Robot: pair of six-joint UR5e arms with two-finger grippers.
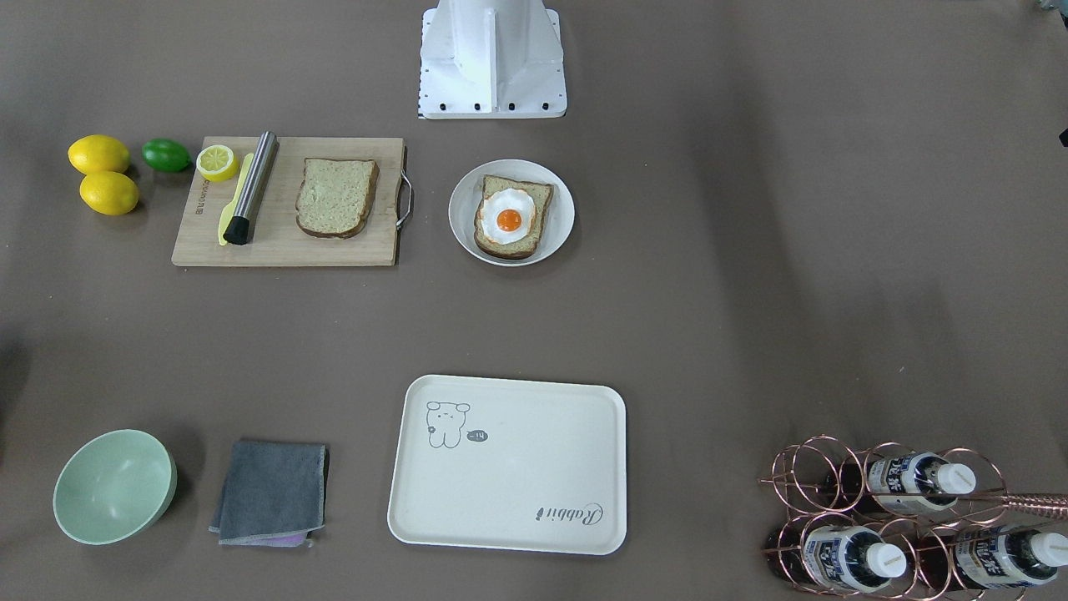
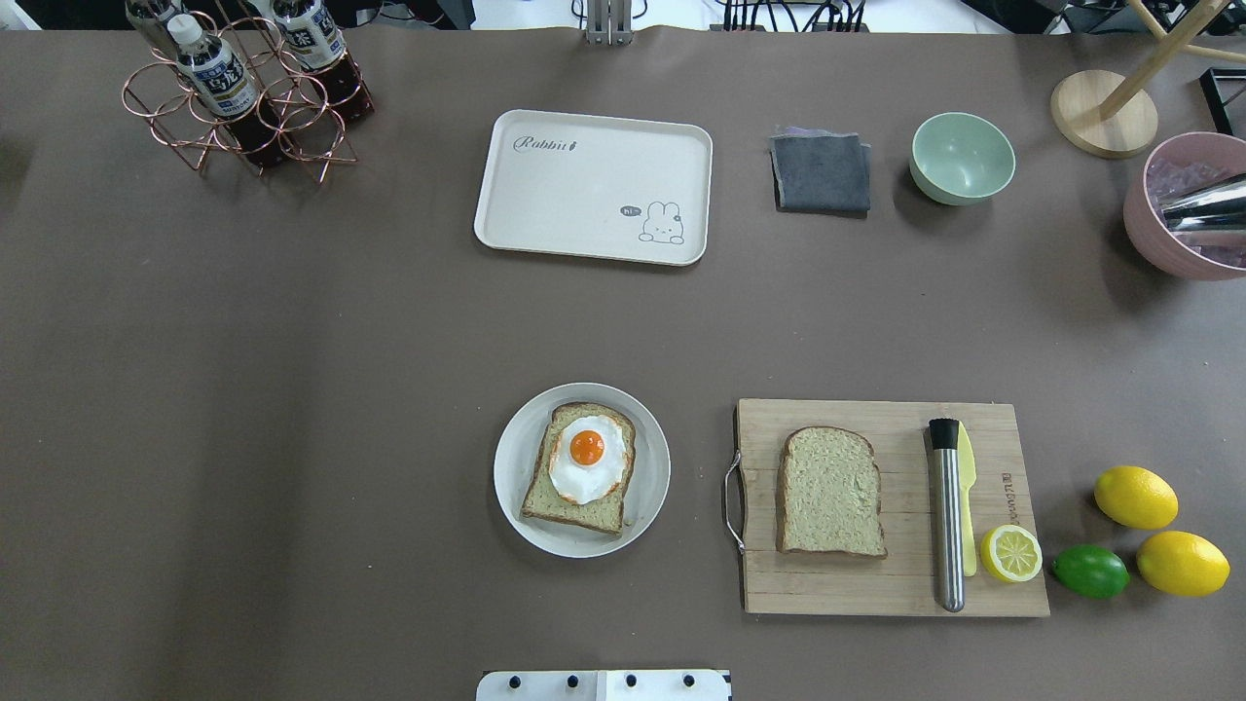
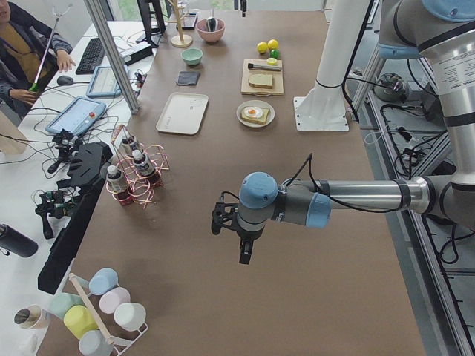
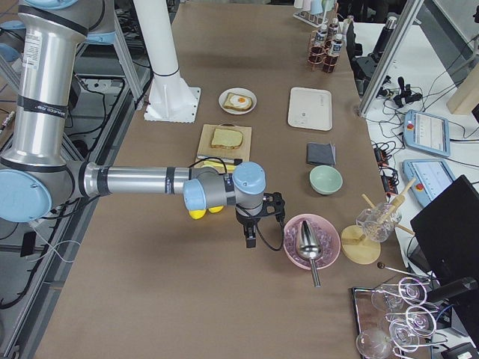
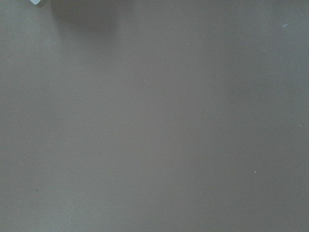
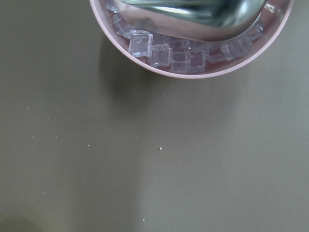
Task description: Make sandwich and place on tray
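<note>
Both jaws hang well aside, whether parted I cannot tell; the loose bread slice awaits capping the egg-topped slice.

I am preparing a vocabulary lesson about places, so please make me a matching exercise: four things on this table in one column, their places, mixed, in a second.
Things
1. fried egg
2. plain bread slice
3. grey cloth
4. metal scoop

Places
A. between the tray and the green bowl
B. in the pink bowl with ice cubes
C. on the wooden cutting board
D. on the other bread slice, on the round plate

Pairs: 1-D, 2-C, 3-A, 4-B
</note>
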